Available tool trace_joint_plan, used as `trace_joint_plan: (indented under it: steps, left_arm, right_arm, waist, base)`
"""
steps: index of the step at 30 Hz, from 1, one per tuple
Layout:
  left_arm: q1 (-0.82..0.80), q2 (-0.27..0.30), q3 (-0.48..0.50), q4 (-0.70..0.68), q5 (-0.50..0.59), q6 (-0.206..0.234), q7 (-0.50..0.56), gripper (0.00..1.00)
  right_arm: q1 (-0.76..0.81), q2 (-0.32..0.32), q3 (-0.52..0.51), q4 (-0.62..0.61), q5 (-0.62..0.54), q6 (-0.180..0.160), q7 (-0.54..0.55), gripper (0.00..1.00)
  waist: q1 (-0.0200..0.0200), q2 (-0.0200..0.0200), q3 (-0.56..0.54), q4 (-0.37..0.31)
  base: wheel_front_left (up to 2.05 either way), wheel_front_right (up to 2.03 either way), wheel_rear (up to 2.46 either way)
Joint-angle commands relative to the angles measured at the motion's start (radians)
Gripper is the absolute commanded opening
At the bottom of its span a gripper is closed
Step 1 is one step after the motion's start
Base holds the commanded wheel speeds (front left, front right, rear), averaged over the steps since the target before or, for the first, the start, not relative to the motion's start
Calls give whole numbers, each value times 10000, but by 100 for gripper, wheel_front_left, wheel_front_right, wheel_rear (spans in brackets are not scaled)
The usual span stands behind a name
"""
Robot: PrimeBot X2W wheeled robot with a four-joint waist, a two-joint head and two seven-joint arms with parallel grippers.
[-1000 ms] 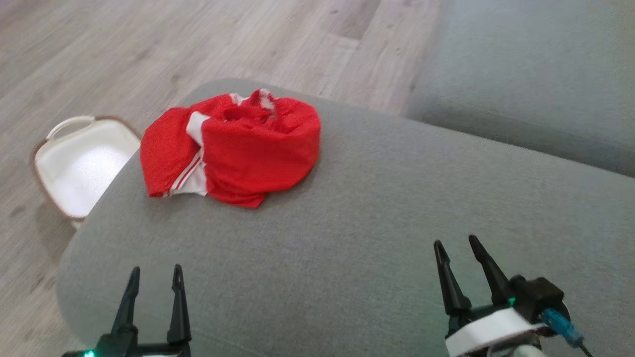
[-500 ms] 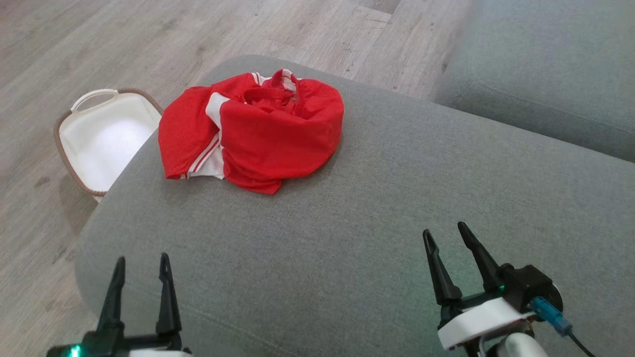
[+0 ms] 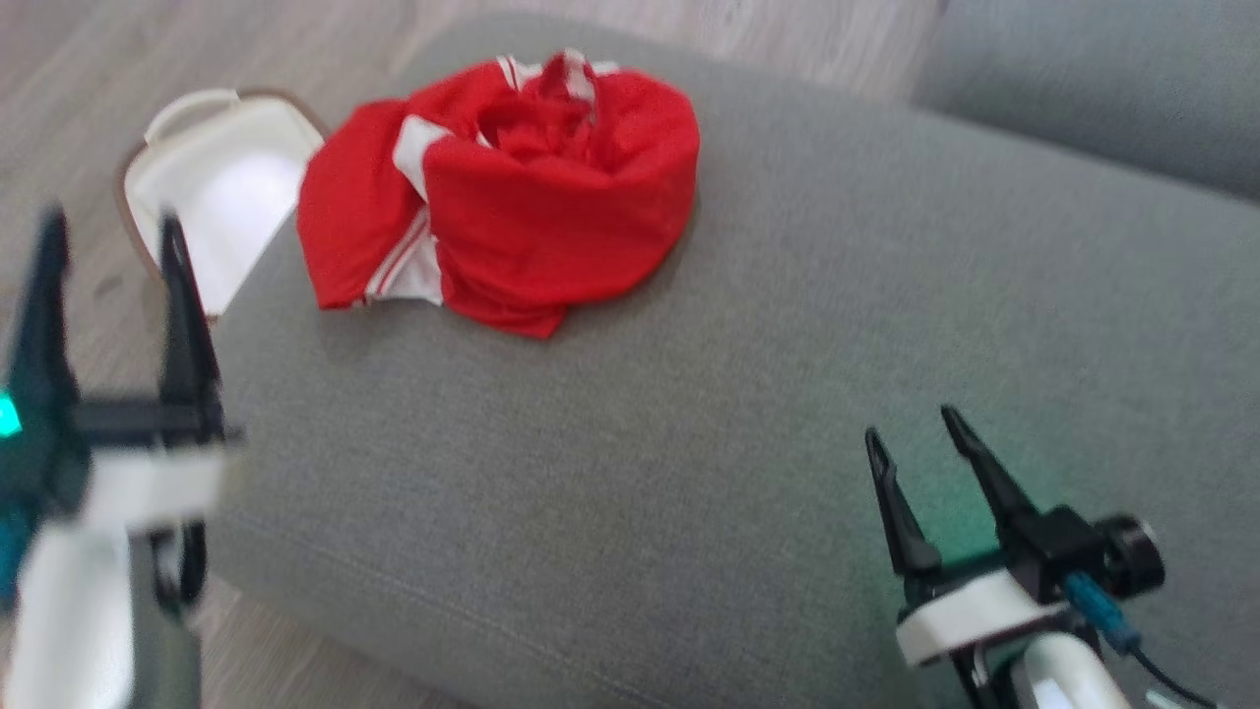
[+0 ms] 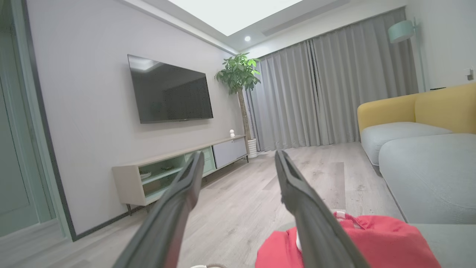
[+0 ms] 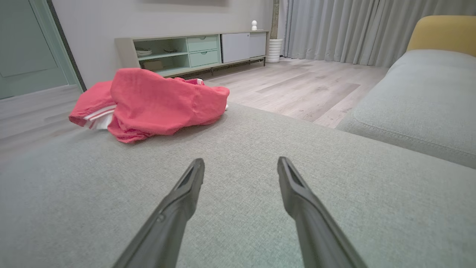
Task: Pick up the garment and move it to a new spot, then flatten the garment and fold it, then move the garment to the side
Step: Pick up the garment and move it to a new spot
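At the far left corner of the grey cushion [image 3: 738, 394], the red garment [image 3: 512, 187] is lying crumpled; the left gripper [image 3: 108, 217] and right gripper [image 3: 910, 423] are hovering apart from it, jaws spread wide, holding nothing.

Garment [image 3: 512, 187] on the cushion's [image 3: 748, 414] far-left part, basket [image 3: 212, 177] left

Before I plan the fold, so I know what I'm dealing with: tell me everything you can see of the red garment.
The red garment is thin, soft-looking fabric with white panels and narrow white stripes at one hem. It lies crumpled in a loose heap, layers bunched over one another, not flattened. It rests on the grey cushion, at its far left corner near the edge. Only the cushion touches it; the left pincer and right pincer, both open, are apart from it.
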Motion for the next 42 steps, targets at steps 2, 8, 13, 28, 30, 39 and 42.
trace_joint_plan:
  steps: [2,8,13,28,30,39,42]
  left_arm:
    - [-1496,500,224,400,-131,-207,-46,100]
    - [-4655,730,-722,3548,-712,-505,1005,100]
    - [-6788,430,-1819,5997,-1833,-569,2143,100]
    - [-8253,524,-4264,9684,-5489,-576,2993,0]
    - [-8367,633,-4486,9782,-5636,-576,2644,0]
    - [-9011,1751,-6485,8948,-5996,-576,1634,0]
    - [-9274,2152,-7137,8338,-6184,-576,1652,0]
  right_arm:
    - [-675,-81,160,-421,-538,-7,-111,100]
    - [-1158,-620,2,-741,-1124,-7,-111,100]
    - [-1239,-1210,-102,-1033,-1233,-7,-111,100]
    - [-1540,-1661,-184,-1572,-1356,-7,-111,100]
    - [-1590,-1625,-240,-1608,-1346,-7,-111,100]
    - [-1752,-717,-154,-1465,-1016,-7,-111,100]
    - [-1764,-423,-130,-1488,-860,-7,-111,100]
  waist:
    - [-1,0,1089,-85]
    - [-1,0,2227,65]
    - [-1,0,2858,272]
    - [-1,0,3719,-295]
    - [-1,0,3691,-375]
    - [-1,0,2163,-1364]
    - [-1,0,1603,-1952]
  base:
    - [0,0,0]
    - [0,0,0]
    - [0,0,0]
    - [0,0,0]
    - [0,0,0]
    - [0,0,0]
    - [0,0,0]
